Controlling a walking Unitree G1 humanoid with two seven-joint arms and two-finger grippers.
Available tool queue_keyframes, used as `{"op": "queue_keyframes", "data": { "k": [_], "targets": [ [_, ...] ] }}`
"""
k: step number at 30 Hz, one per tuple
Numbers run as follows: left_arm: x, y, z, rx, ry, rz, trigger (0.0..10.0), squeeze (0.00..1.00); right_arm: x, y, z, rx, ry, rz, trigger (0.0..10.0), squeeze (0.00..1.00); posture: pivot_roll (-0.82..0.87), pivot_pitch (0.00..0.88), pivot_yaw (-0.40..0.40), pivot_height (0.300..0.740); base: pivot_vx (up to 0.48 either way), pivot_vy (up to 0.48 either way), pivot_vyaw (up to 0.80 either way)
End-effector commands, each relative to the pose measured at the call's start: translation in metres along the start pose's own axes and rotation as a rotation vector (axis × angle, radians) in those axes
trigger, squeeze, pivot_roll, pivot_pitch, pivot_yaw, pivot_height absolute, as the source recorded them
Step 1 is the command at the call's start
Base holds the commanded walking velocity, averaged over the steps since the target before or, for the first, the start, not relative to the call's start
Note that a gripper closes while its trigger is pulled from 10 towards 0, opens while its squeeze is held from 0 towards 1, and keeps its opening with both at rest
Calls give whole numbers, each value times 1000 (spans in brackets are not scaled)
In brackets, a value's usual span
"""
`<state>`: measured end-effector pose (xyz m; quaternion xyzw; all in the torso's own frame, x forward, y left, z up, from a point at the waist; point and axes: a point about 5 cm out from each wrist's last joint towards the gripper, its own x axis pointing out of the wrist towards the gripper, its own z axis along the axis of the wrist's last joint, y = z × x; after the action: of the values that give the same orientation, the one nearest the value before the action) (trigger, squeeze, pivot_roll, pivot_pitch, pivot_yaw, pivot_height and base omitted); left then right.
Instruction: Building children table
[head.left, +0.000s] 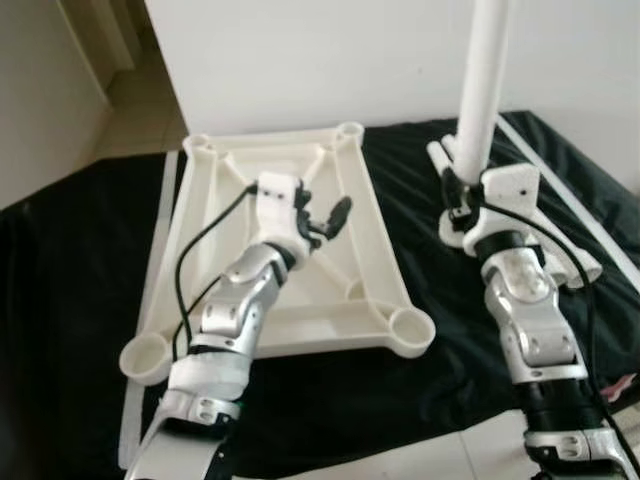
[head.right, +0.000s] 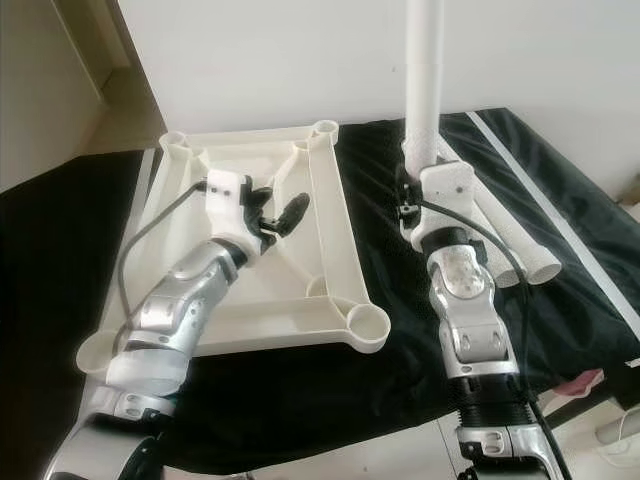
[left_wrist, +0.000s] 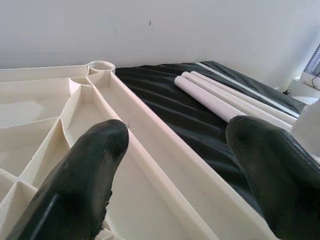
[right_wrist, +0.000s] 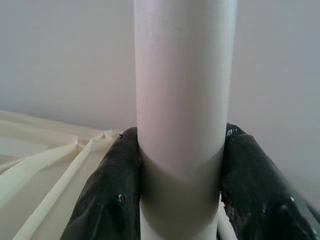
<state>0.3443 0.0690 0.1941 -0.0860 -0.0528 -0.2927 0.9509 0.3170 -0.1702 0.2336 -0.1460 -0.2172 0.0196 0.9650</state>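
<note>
A cream plastic tabletop (head.left: 370, 250) is laid upside down on a black cloth (head.left: 80, 300), its ribbed underside and four round corner sockets facing up. The left gripper (head.left: 325, 222) is held just above the ribs near the tabletop's middle, with its fingers (left_wrist: 85, 180) spread apart and nothing between them. Beyond those fingers, the tabletop's long rim is seen, and past it several white tube legs (left_wrist: 220, 97) lying side by side on the cloth. A further white table leg (head.left: 487, 80) is held upright by the right gripper (right_wrist: 180, 190), whose two black fingers are clamped against its sides. This leg stands beside the tabletop's right edge, apart from it, above the legs lying on the cloth.
</note>
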Motion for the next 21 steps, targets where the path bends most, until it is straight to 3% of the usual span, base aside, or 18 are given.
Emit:
{"op": "queue_keyframes", "data": {
  "k": [1,3,8,12,17,21],
  "targets": [
    [-1,4,2,12,-11,17,10000,0,11,-4,22,-50,-94,1,10000,0,-50,0,13,740,0,0,0],
    [-1,4,2,12,-11,17,10000,0,11,-4,22,-50,-94,1,10000,0,-50,0,13,740,0,0,0],
    [-2,2,2,26,-12,-1,10000,0,25,-15,53,-32,-197,-50,10000,0,-46,0,11,740,0,0,0],
    [-3,1,1,32,-12,1,10000,0,26,-19,59,-8,-219,-70,10000,0,-44,0,10,740,0,0,0],
    [-3,-4,2,11,-19,-16,10000,0,23,-32,53,164,-196,-166,10000,0,-35,0,8,740,0,0,0],
    [-4,-4,2,14,-19,-17,10000,0,23,-39,51,226,-189,-201,10000,0,-34,0,9,740,0,0,0]
  ]
}}
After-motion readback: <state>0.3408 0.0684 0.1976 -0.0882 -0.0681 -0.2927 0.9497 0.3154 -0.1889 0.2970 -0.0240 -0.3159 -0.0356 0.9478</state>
